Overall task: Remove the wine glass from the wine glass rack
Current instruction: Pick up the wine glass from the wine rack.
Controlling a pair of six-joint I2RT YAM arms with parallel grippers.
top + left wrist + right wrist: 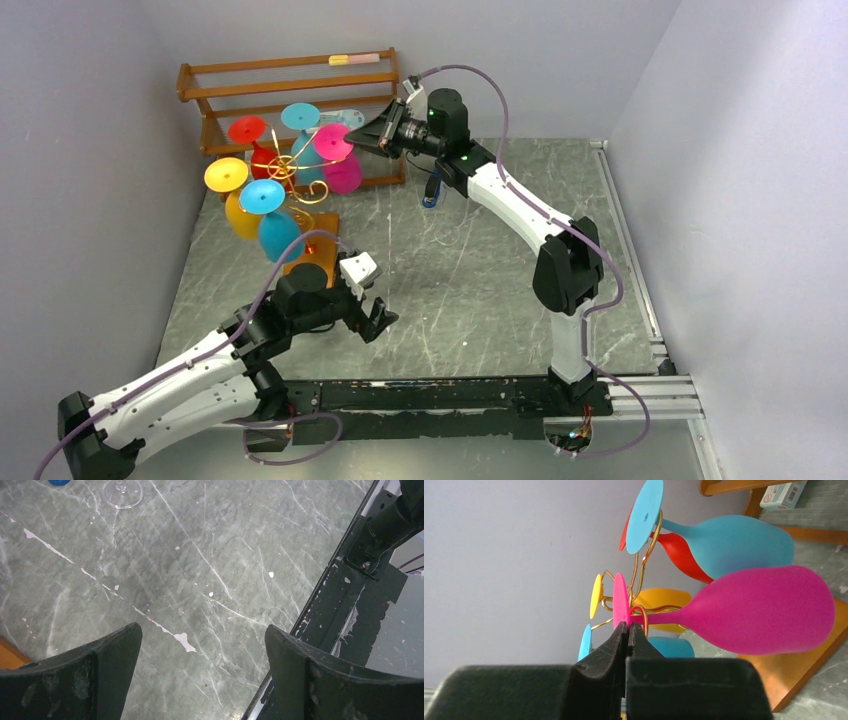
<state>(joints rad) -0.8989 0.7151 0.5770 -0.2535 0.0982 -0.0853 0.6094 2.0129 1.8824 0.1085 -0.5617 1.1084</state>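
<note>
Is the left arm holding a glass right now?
No, its fingers stand wide apart above the table, nothing between them.

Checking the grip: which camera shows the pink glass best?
The right wrist view: the whole pink glass shows close up, its foot pinched in the right pincer. The top view shows it small, among other glasses. The left wrist view misses it.

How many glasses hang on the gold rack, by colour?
Blue glasses: 2
Red glass: 1
Yellow glass: 1
Pink glass: 1
Total on the gold rack: 5
</note>
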